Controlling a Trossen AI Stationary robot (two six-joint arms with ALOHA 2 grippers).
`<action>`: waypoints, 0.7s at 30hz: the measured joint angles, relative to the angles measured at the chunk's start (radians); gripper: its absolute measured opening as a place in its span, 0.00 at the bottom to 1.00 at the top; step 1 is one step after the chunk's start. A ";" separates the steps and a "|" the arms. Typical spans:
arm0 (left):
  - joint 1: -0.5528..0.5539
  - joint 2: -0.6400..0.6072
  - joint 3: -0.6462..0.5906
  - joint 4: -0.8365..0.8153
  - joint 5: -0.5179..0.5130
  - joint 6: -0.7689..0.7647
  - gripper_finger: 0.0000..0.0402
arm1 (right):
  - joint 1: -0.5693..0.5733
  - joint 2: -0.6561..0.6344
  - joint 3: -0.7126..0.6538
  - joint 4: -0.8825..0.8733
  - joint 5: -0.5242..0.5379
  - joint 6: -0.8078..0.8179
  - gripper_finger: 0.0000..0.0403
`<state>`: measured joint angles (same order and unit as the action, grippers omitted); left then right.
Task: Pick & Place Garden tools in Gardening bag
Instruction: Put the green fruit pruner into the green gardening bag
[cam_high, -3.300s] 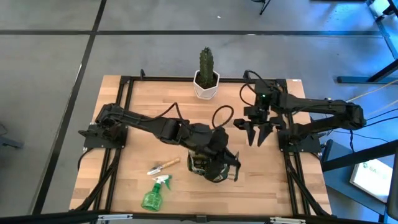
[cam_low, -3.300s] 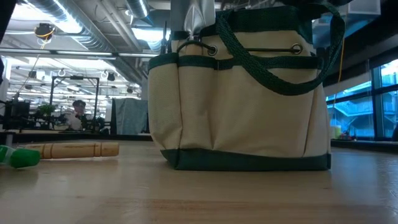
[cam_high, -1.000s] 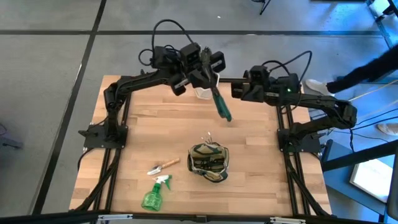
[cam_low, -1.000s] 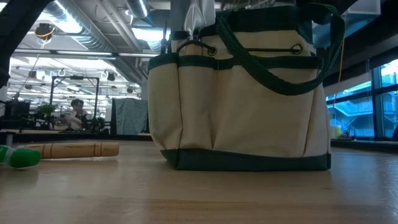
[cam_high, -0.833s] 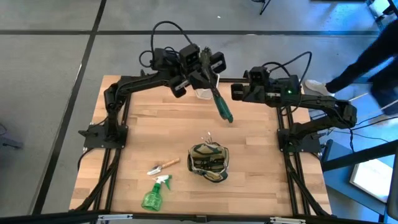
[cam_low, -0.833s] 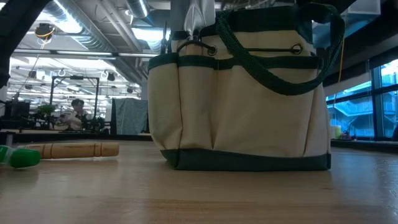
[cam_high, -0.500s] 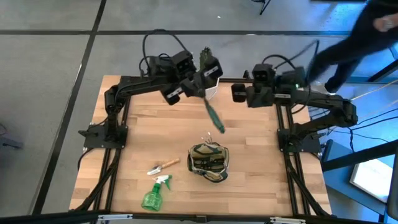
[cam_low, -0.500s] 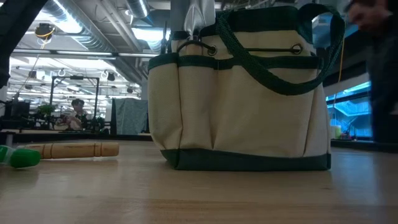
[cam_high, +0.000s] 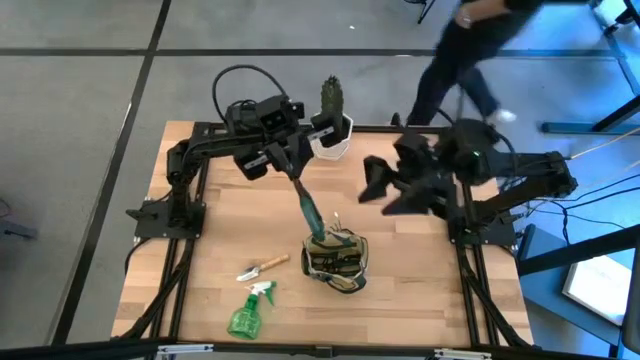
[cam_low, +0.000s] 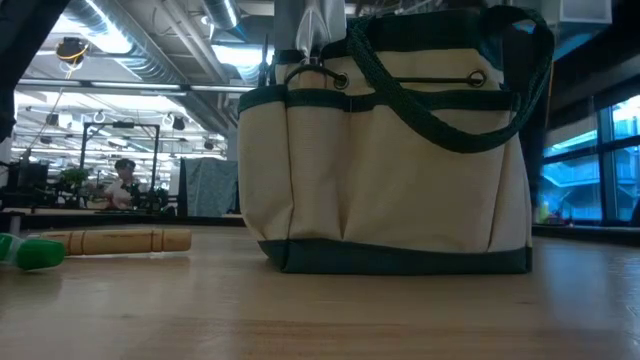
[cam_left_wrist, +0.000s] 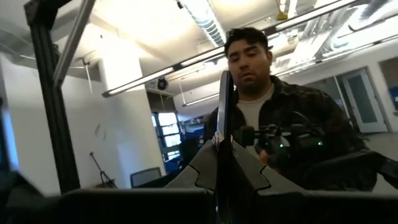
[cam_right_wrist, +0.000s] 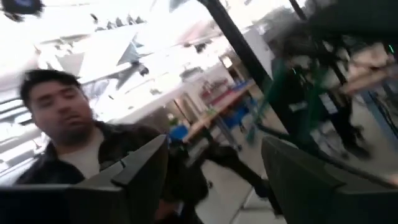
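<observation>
**Green-handled tool held over bag; right arm apart**

Left gripper (cam_high: 291, 168) raised over the table's (cam_high: 220, 220) far-middle part, fingers pressed together on the upper end of a long tool (cam_high: 308, 208). Tool slanted down toward the gardening bag (cam_high: 335, 262), green handle end lowest, just at the bag's far rim; contact with the bag not discernible. In the left wrist view, a thin metal blade edge (cam_left_wrist: 222, 118) standing up between the dark fingers (cam_left_wrist: 252, 171).

Right gripper (cam_high: 383, 188) held above the table's right side, near the bag but clear of it. Fingers (cam_right_wrist: 140, 171) spread wide in the right wrist view, nothing between them.

Bag sitting upright near the table's middle-front, a few tool ends poking from the top. Seen close in the low view: tan body, dark green trim, loop handle (cam_low: 430, 110).

Wooden-handled trowel (cam_high: 262, 267) lying flat left of the bag. Green spray bottle (cam_high: 248, 312) on its side nearer the front edge. Cactus (cam_high: 331, 105) in white pot at the far edge, just beside the left gripper.

Person (cam_high: 470, 50) walking past beyond the table's far-right corner.
</observation>
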<state>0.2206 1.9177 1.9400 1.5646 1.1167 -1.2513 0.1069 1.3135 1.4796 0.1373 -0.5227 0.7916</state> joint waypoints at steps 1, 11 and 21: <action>-0.006 0.003 0.000 0.000 -0.005 0.006 0.02 | 0.023 0.004 0.001 0.027 0.025 -0.006 0.65; -0.070 0.013 0.000 -0.222 -0.078 0.148 0.02 | 0.106 0.021 0.000 -0.111 0.299 -0.031 0.65; -0.139 0.014 0.000 -0.254 -0.081 0.092 0.02 | 0.136 -0.029 -0.002 -0.469 0.358 -0.115 0.65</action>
<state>0.0812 1.9320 1.9400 1.3111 1.0353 -1.1594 0.2431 1.2850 1.4776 -0.3319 -0.1646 0.6766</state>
